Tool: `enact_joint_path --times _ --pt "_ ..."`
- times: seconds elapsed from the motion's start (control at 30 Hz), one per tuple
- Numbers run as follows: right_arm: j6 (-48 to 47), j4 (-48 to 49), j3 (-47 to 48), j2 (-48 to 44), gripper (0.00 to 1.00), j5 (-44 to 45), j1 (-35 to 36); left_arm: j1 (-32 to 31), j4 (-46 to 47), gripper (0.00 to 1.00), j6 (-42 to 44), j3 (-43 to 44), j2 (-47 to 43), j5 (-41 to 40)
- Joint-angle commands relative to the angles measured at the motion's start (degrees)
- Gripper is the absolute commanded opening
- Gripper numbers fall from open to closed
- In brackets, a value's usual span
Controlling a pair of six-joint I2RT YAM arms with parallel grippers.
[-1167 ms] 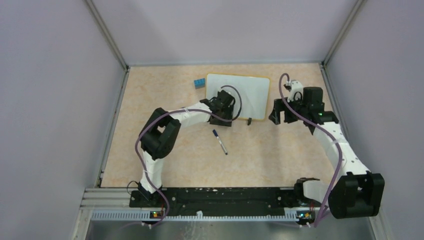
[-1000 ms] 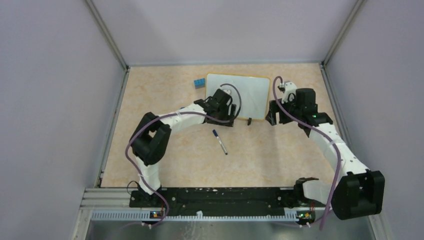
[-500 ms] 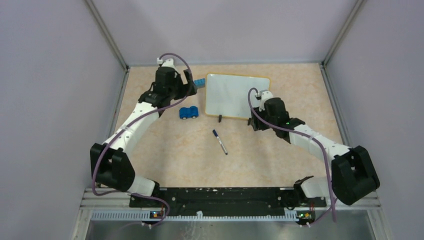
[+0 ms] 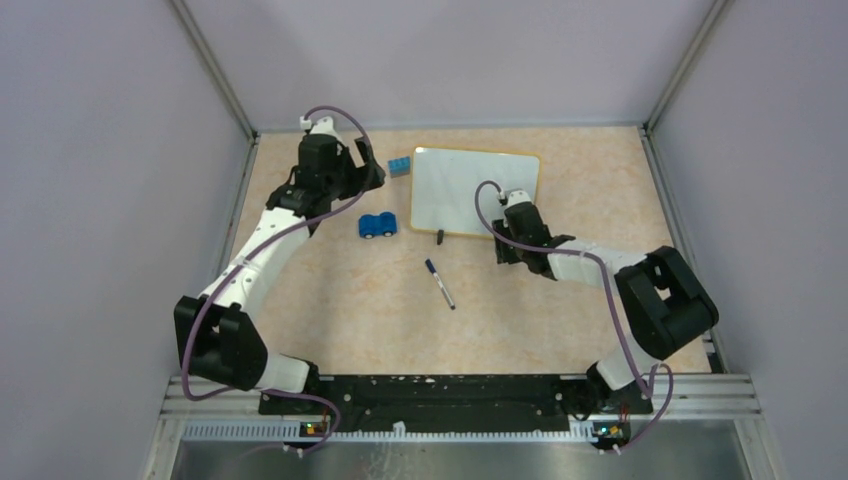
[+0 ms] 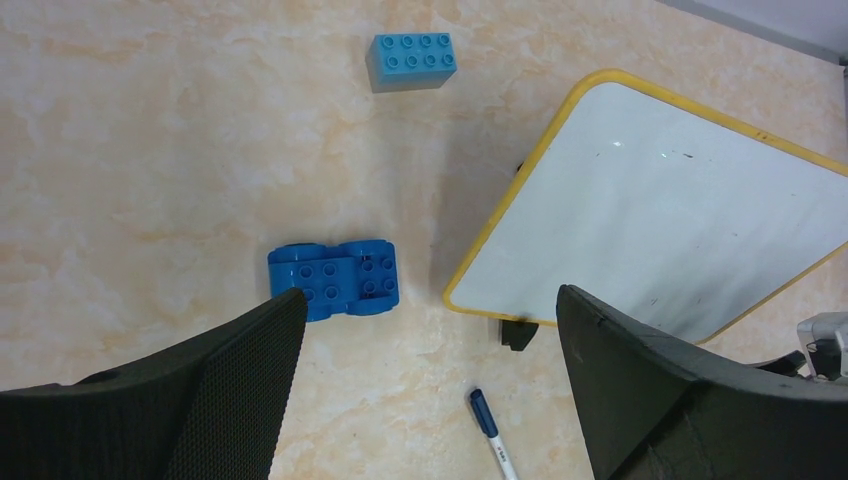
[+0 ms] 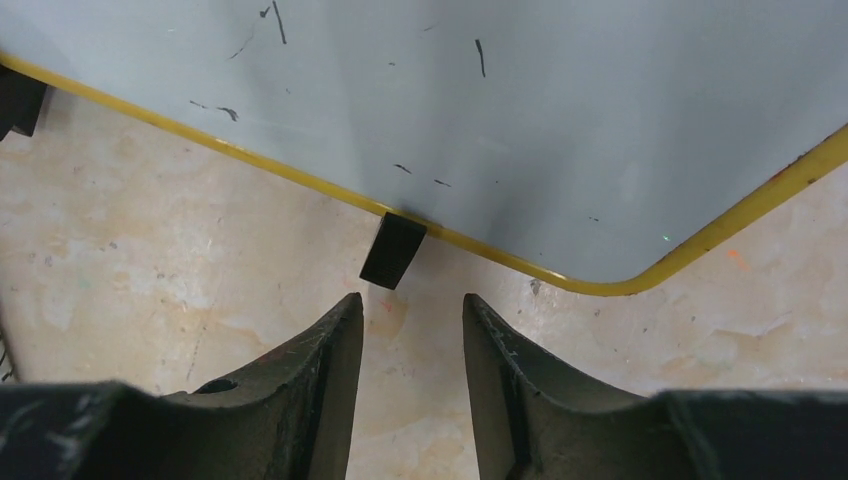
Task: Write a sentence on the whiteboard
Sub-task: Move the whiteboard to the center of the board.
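The right gripper (image 6: 408,305) stands narrowly parted, the whiteboard (image 6: 560,110) lying just ahead of it with a black clip foot (image 6: 393,250) nearest, while the left gripper (image 5: 430,295) hangs spread wide, a blue toy car (image 5: 333,279) below and ahead of it.

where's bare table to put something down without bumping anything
Widest bare table: between the marker and the arm bases. Also bare: the strip between the whiteboard and the right wall. Crowded: around the blue brick and blue wheeled block under the left gripper, and the whiteboard's near edge by the right gripper.
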Motion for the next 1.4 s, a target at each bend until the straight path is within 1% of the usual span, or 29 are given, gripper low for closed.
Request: enact_joint_path --times 0.0,0.23,0.4,0.47,0.5,0.53,0.57,0.6,0.7,0.73,0.8,0.87,0.9,0.97,1.03,1.13,1.23,1.37 --pt "1.4 4.9 3.0 1.1 0.40 3.2 0.6 0.7 2.2 0.99 -0.5 -0.6 -2.1 0.9" --pt "0.9 7.1 5.3 4.9 0.39 5.1 0.6 1.6 2.6 0.99 -0.2 -1.5 -2.2 1.3" --pt "0.5 7.0 7.5 8.0 0.36 4.9 0.6 2.0 2.7 0.99 0.6 -1.8 -2.3 1.4" --pt "0.3 7.3 7.7 8.2 0.35 4.8 0.6 2.1 4.1 0.99 3.9 -2.7 -2.5 5.3" --pt "0.2 7.3 7.9 8.2 0.35 4.7 0.5 2.1 5.1 0.99 8.0 -3.5 -2.6 9.0" --pt "0.0 7.2 8.0 8.2 0.32 4.4 0.5 2.1 5.8 0.99 13.0 -4.1 -2.7 13.4" --pt "-0.1 7.1 8.0 8.2 0.28 4.0 0.4 2.1 6.1 0.99 21.5 -4.9 -2.8 19.1" --pt "-0.1 7.2 7.9 8.1 0.25 3.7 0.1 2.0 6.0 0.99 29.4 -5.9 -2.8 26.5" --pt "0.0 6.9 7.7 8.3 0.22 3.3 -0.6 2.0 -0.2 0.99 52.4 -8.1 -1.8 41.6" --pt "0.0 6.7 7.7 8.5 0.21 3.3 -0.8 1.8 -5.0 0.99 61.0 -8.0 -0.8 45.0" --pt "-0.1 6.3 7.8 8.7 0.17 2.9 -1.2 1.1 -14.7 0.99 76.1 -5.2 2.3 47.3" --pt "-0.2 6.0 7.8 9.0 0.11 2.7 -1.4 0.3 -23.9 0.96 90.4 -2.1 5.6 48.9" --pt "-0.4 6.1 7.9 9.1 0.07 2.7 -1.4 -0.5 -28.6 0.95 96.7 -0.7 7.0 49.2" --pt "-0.6 5.9 8.1 9.4 0.00 2.5 -1.5 -3.1 -33.6 0.92 107.0 2.2 9.6 48.5" --pt "-0.6 5.9 8.1 9.5 0.00 2.4 -1.5 -6.4 -35.0 0.91 113.2 3.7 11.7 46.9" --pt "-0.7 6.0 8.0 9.6 0.00 1.9 -1.7 -12.6 -34.8 0.88 119.5 3.9 14.7 42.1" --pt "-0.8 5.9 7.9 9.7 0.00 1.3 -2.1 -17.2 -34.3 0.83 122.6 4.9 19.1 38.8" --pt "-0.7 5.8 7.8 9.9 0.00 0.6 -2.7 -20.9 -37.3 0.77 124.0 10.0 25.9 38.1"
